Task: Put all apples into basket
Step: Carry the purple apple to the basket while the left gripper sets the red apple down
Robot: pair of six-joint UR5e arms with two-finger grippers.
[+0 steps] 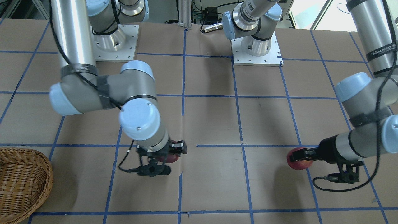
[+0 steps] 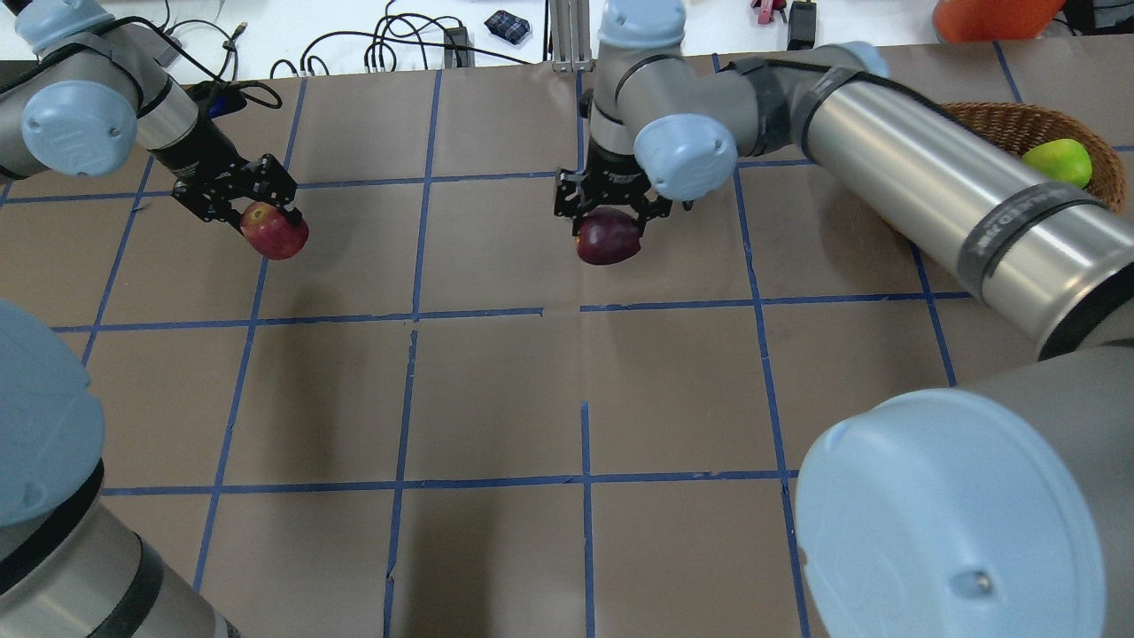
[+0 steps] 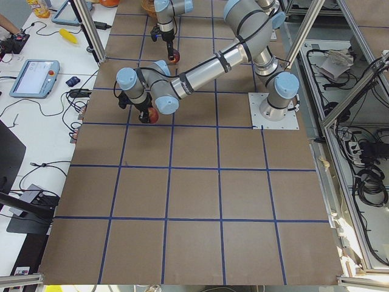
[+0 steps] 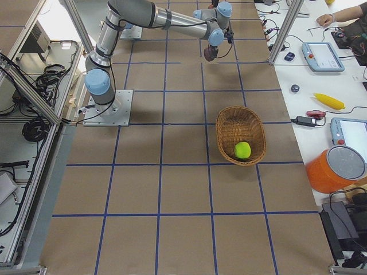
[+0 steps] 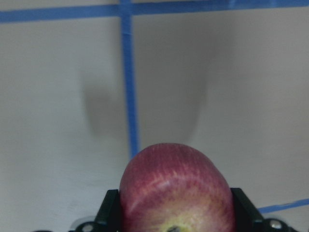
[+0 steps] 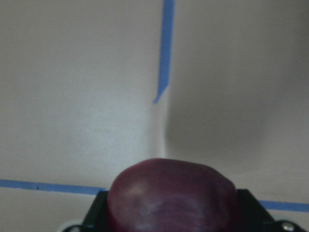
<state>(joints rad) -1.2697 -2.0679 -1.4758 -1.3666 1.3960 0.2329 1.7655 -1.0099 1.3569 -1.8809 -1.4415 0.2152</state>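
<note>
My left gripper (image 2: 273,229) is shut on the red apple with yellowish patches (image 2: 278,237), low over the table at the far left. The left wrist view shows that apple (image 5: 176,191) between the two fingers (image 5: 108,212). My right gripper (image 2: 608,223) is shut on the dark purple-maroon apple (image 2: 608,241) near the table's far middle; the right wrist view shows it (image 6: 171,195) held the same way. The yellow-green apple (image 2: 1059,161) lies in the wicker basket (image 2: 1019,108) at the far right. The held apples do not touch the table.
The table is brown paper with a blue tape grid (image 2: 585,306). The right arm's long link (image 2: 930,186) passes over the basket's near side. In the front-facing view the basket (image 1: 46,165) sits at the lower left, left of the right gripper (image 1: 174,151).
</note>
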